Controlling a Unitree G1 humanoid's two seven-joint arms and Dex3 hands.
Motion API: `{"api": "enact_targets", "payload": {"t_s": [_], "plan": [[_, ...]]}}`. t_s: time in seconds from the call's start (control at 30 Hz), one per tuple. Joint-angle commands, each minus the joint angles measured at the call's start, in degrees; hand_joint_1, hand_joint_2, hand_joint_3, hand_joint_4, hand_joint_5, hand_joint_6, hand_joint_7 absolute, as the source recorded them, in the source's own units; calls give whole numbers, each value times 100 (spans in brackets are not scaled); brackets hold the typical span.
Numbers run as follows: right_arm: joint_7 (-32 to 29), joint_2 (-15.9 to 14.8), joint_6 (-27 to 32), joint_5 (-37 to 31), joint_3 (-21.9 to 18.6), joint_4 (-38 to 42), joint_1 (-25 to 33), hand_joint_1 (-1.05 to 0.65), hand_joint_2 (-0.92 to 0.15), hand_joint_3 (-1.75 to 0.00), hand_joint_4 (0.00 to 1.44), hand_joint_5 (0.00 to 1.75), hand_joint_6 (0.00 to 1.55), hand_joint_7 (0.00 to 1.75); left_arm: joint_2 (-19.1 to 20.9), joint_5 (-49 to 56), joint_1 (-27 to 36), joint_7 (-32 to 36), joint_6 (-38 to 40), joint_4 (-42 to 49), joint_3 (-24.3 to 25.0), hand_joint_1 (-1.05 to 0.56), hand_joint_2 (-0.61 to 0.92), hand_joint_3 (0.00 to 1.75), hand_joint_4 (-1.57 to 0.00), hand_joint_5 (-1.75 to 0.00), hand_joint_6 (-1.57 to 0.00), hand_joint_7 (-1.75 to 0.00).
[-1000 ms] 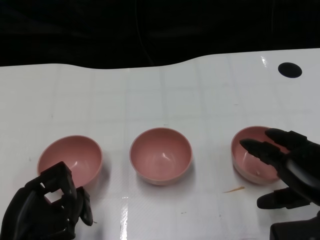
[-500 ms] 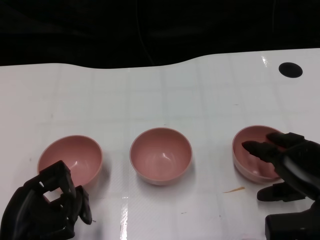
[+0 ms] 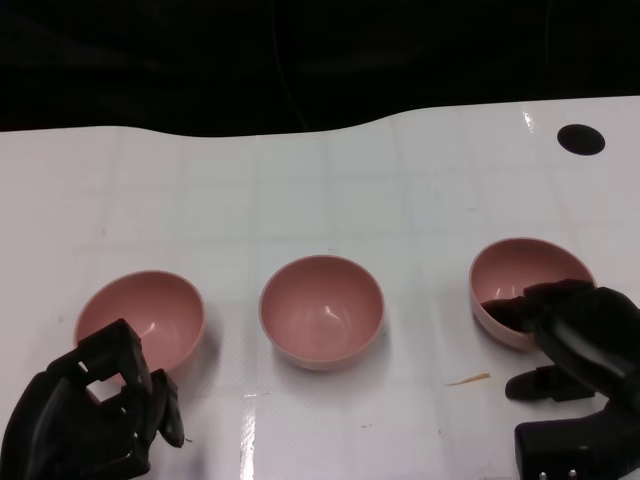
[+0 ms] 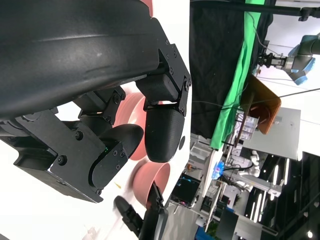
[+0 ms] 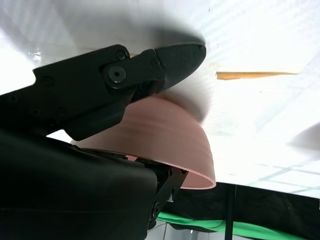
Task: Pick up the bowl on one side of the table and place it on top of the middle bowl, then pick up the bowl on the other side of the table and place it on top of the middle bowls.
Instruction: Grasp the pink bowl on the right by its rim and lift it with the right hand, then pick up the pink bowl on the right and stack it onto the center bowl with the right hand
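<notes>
The right hand (image 3: 570, 340) is now closing around the rim of the right bowl (image 3: 525, 285), which is still on the table (image 3: 320, 190); first pickup underway, while the left hand (image 3: 95, 410) is waiting curled beside the left bowl (image 3: 140, 315)

Right robot hand (image 3: 570, 345) closes around a bowl's rim; left robot hand (image 3: 95, 415) is curled in.

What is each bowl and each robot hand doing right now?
Left bowl: upright on the table, untouched.
Middle bowl: upright, empty, untouched.
Right bowl: upright on the table, not yet gripped.
Left hand: fingers curled, holding nothing.
Right hand: closing on the right bowl.
</notes>
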Motion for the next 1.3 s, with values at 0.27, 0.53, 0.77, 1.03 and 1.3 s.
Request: {"api": "enact_targets", "payload": {"t_s": [0.27,0.53,0.77,1.03,1.3], "plan": [[-717,87,-1247,531,143,1163,-331,-13,-92,-13,75,169,70,142,25,89,13,62,-51,-26,-19,-4,44,144,-89,-175,-76,-175],[-680,-51,-1706,817,128,1175,-386,-16,-92,-32,79,175,52,175,0,175,53,208,12,-181,-106,-3,44,143,-89,-175,-76,-175],[-964,-246,-1703,656,107,578,-345,-13,-90,-32,84,175,55,175,-5,208,44,236,-45,-174,-123,-3,46,142,-89,-175,-76,-175],[-642,-434,-1698,770,-47,-329,-243,-13,-82,-49,83,175,55,175,-1,249,47,220,-43,-162,-126,-3,46,142,-89,-175,-76,-175],[1,-553,-1635,944,-372,-1298,-213,-15,-74,-68,81,175,54,175,-10,253,23,200,-74,-123,-137,-2,46,144,-89,-175,-76,-175]]}}
